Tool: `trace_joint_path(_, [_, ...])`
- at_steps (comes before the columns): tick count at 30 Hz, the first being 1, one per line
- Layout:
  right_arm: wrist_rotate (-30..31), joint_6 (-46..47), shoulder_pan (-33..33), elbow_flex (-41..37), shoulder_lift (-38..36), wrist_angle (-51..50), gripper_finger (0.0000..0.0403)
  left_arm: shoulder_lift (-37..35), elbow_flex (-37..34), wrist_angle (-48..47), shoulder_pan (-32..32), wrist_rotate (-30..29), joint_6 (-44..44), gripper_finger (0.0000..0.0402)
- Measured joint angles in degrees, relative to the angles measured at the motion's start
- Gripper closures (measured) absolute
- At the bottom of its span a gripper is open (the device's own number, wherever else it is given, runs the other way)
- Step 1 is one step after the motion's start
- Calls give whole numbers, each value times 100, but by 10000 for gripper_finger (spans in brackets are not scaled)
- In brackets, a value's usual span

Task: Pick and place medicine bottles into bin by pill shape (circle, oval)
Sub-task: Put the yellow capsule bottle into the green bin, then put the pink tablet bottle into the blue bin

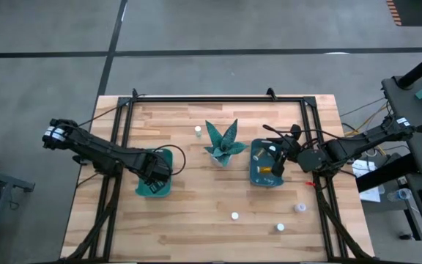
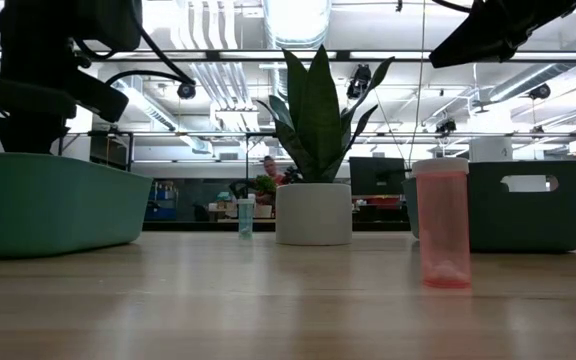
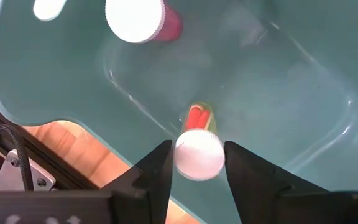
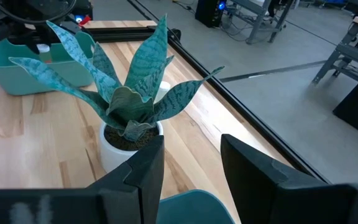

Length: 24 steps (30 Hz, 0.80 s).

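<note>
Wooden slatted tabletop (image 1: 196, 213) first: we see a teal plastic bin (image 1: 154, 187) under the left gripper (image 3: 197, 158) and a second teal plastic bin (image 1: 258, 172) under the right gripper (image 4: 191, 162). Between the two grippers stands a teal spiky plant in a white pot (image 1: 223, 144).

Left gripper hangs over its bin, fingers closed on a white-capped yellow-green bottle with red pills inside; just beyond its tips another white-capped red bottle (image 3: 143, 20) already lies in the bin.

Right gripper sits over its own bin, fingers apart, nothing between them; that bin holds at least one white-capped amber bottle (image 1: 273, 167).

Still loose on the table, we count four small white-capped bottles: one (image 1: 198, 131) near the plant, three (image 1: 234, 216) (image 1: 280, 227) (image 1: 300, 208) well clear of the right gripper, toward the front edge.

We judge sorting roughly half done; the held bottle and the four loose ones remain.
</note>
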Motion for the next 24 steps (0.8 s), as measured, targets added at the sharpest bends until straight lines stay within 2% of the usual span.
trace_joint_path(6, [0, 1, 0, 0, 0, 0, 252, 0, 4, -9, 0, 2, -2, 243])
trace_joint_path(11, [0, 2, 0, 0, 0, 0, 252, -8, 133, -170, 0, 4, 28, 235])
trace_joint_path(16, [0, 11, 0, 0, 0, 0, 252, -35, 471, -391, -1, 8, 76, 235])
trace_joint_path(24, [0, 172, -1, 0, 0, 2, 252, -39, 1303, -235, -2, -38, 733, 234])
